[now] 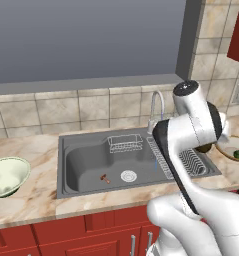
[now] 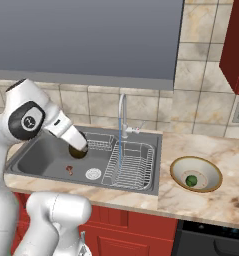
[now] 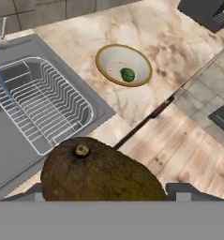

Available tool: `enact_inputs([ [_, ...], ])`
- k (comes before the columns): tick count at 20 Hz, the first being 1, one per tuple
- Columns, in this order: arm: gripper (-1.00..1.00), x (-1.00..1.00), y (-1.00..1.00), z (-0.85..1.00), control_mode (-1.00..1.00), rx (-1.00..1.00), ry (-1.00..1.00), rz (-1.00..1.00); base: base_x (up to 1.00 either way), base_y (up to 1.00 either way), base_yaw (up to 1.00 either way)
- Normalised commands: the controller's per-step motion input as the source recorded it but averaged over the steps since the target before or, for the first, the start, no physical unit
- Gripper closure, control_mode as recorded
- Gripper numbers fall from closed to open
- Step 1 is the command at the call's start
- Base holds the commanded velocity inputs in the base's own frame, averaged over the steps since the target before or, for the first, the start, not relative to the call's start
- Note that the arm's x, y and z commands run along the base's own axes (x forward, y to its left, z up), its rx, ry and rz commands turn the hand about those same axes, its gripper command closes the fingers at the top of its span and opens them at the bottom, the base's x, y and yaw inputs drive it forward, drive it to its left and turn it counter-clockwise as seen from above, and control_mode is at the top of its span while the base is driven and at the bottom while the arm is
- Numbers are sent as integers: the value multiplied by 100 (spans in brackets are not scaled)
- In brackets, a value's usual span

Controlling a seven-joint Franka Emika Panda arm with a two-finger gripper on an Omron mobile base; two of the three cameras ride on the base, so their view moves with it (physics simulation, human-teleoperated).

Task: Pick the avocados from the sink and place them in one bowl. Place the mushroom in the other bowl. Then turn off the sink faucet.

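My gripper is shut on the dark olive-brown avocado, which sits between the two finger tips. In the right base view that avocado hangs off the gripper above the sink. The bright green avocado lies in the shallow tan bowl on the counter right of the sink. On the basin floor near the drain lies the mushroom. The pale green-cream bowl stands on the counter left of the sink. Water runs from the faucet.
A wire rack fills the right half of the sink, and a small wire basket hangs at its back. Red cabinet fronts run below the counter. A tiled wall rises behind the sink.
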Motion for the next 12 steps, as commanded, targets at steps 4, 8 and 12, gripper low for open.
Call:
enact_inputs([
  [4, 100, -32, -85, 28, -100, 13, -25, 0, 0, 0, 0],
  [8, 100, -14, -70, 25, -100, 15, -24, 0, 0, 0, 0],
  [12, 100, 0, -55, 18, -100, 16, -22, 0, 0, 0, 0],
])
